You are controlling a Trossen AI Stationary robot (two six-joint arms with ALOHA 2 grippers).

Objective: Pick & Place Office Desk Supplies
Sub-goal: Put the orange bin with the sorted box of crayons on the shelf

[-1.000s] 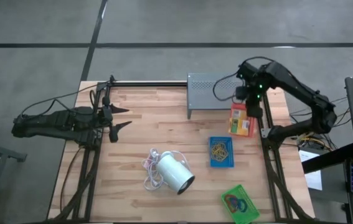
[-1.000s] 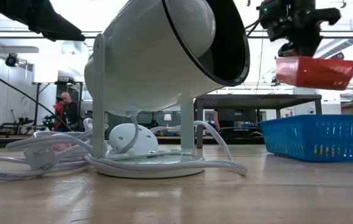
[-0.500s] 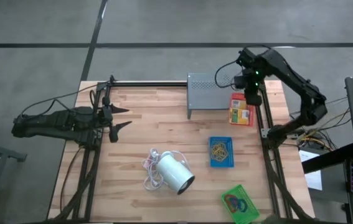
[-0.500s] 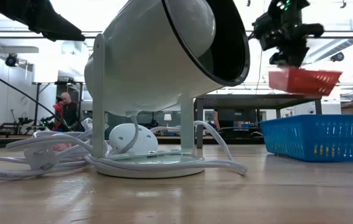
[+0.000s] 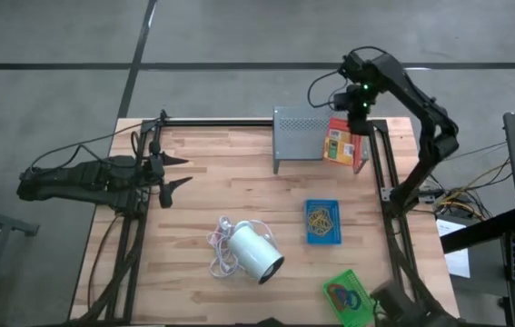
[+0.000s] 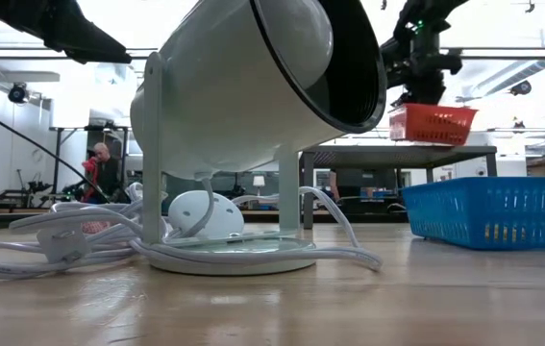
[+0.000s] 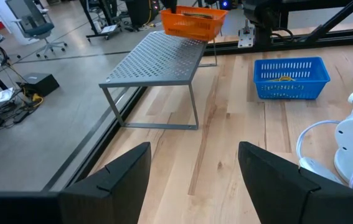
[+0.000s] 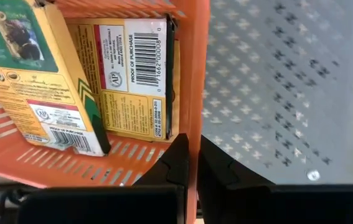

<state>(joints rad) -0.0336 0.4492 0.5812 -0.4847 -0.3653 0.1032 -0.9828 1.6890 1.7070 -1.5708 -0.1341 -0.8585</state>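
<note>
Overhead, three trays are showing: a red tray (image 5: 346, 148) carrying two yellow-orange boxes (image 8: 132, 74), a blue tray (image 5: 322, 222) and a green tray (image 5: 349, 295). The right gripper (image 8: 190, 163) is pinching the red tray's rim, holding it above the grey perforated stand (image 5: 304, 134) at the table's far right edge. One box is reading "PROOF OF PURCHASE". The left gripper (image 5: 168, 172) is waiting part open at the left edge.

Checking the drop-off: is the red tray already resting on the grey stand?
No, the right hand holds the red tray in the air.

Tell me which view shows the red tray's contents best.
The right wrist view: the red tray fills it, printed boxes readable. The high view shows them small, the left wrist view barely; the low view shows only the tray's side.
</note>
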